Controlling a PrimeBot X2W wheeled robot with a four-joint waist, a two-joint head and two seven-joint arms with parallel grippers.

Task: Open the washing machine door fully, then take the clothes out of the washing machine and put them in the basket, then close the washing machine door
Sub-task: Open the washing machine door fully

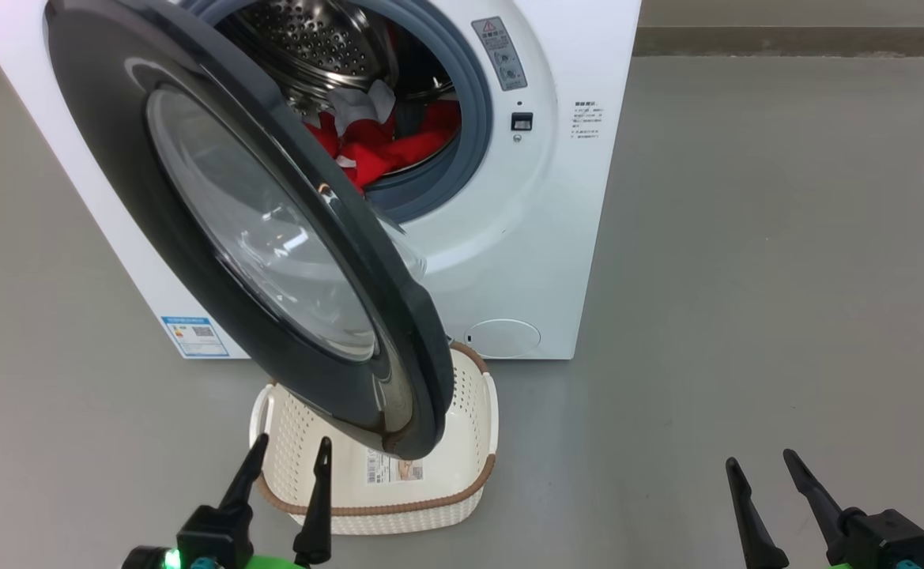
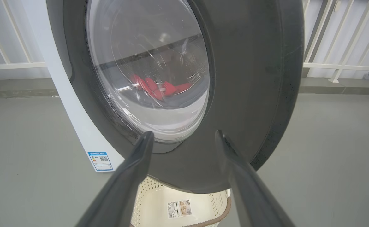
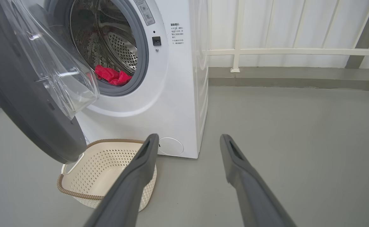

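Observation:
The washing machine (image 1: 541, 197) (image 3: 175, 104) stands on the grey floor with its door (image 1: 193, 158) (image 2: 244, 78) (image 3: 20, 104) swung partly out, black rim and glass porthole facing me. Red and white clothes (image 1: 375, 146) (image 3: 111, 75) lie in the steel drum, and show through the glass (image 2: 159, 88) in the left wrist view. The cream basket (image 1: 462, 442) (image 2: 216, 205) (image 3: 102, 164) sits on the floor under the door's lower edge. My left gripper (image 1: 288, 458) (image 2: 184, 135) is open, close before the door's lower rim. My right gripper (image 1: 766, 466) (image 3: 187, 138) is open, off to the right over bare floor.
A white railing (image 3: 285, 52) and wall run behind the machine, with a low kerb (image 3: 298, 75) along the floor. Open grey floor (image 1: 786, 276) lies to the right of the machine. A blue label (image 1: 195, 336) sits at the washer's lower left corner.

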